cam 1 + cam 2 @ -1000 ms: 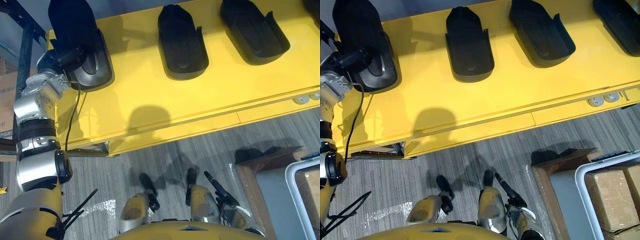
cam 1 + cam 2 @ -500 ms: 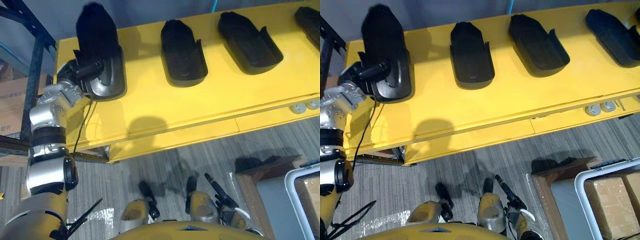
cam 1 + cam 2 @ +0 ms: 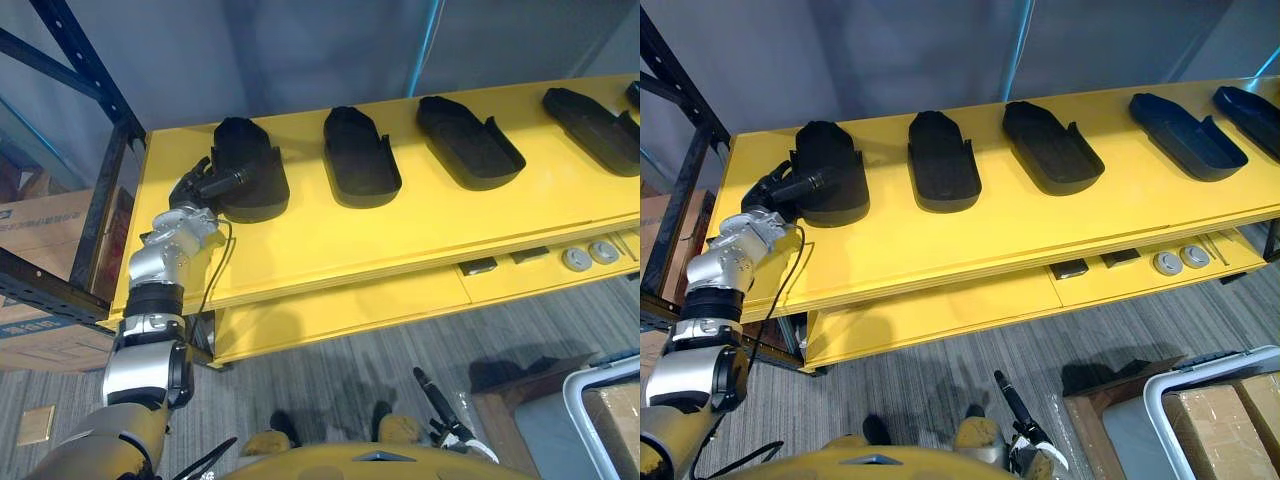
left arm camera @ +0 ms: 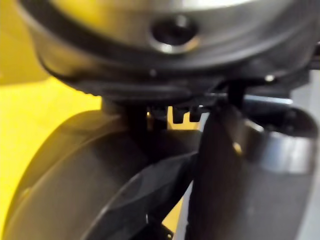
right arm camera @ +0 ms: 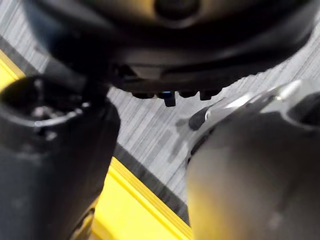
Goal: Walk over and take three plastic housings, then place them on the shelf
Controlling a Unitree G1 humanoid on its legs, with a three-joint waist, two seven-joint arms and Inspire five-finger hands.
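Note:
Several black plastic housings lie in a row on the yellow shelf (image 3: 400,230). My left hand (image 3: 190,195) is at the leftmost housing (image 3: 245,175), open, its straight fingers lying against that housing's near rim. The housing rests flat on the shelf. Close up in the left wrist view, my hand's own dark fingers show over the yellow surface. A second housing (image 3: 358,165) and a third (image 3: 468,150) lie further right, apart from the hand. My right hand (image 3: 1010,397) hangs low over the floor, fingers straight, with nothing in it.
A dark blue rack upright (image 3: 90,80) stands at the shelf's left end, with cardboard boxes (image 3: 40,215) behind it. Two round silver parts (image 3: 1170,262) sit on the lower ledge. A white-rimmed cart (image 3: 1160,400) with a cardboard box stands on the floor at lower right.
The whole view has shifted and now takes in more of the shelf. My left hand's fingers have straightened from their curl on the leftmost housing's rim.

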